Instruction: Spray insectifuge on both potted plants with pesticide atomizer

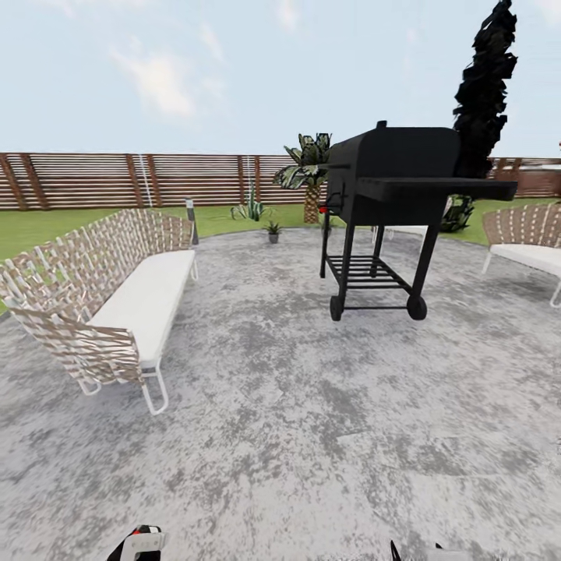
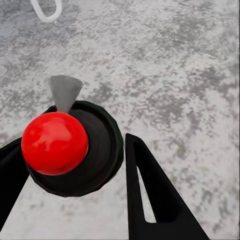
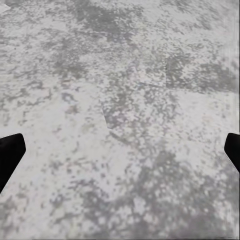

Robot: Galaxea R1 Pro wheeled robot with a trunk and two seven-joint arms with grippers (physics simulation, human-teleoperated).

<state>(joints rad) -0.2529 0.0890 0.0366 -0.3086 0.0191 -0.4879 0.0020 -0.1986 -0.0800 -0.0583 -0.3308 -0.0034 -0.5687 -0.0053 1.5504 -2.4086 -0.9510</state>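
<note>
The left pincer [image 2: 75, 175] grasps the dark, red-capped pesticide atomizer [image 2: 70, 150] above the speckled grey stone patio [image 1: 312, 436]; the right pincer [image 3: 120, 150] hangs released. Beyond the black barrel grill [image 1: 389, 202], one small grey-potted plant [image 1: 273, 230] waits far off, so spraying now would likely fall short.

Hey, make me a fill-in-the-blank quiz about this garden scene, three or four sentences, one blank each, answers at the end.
The wicker bench has a ___ seat cushion.
The grill on the patio is coloured ___.
The ball atop the pesticide atomizer held in the left claw is ___.
The right claw hangs ___ above bare stone.
Answers: white; black; red; open.
</note>
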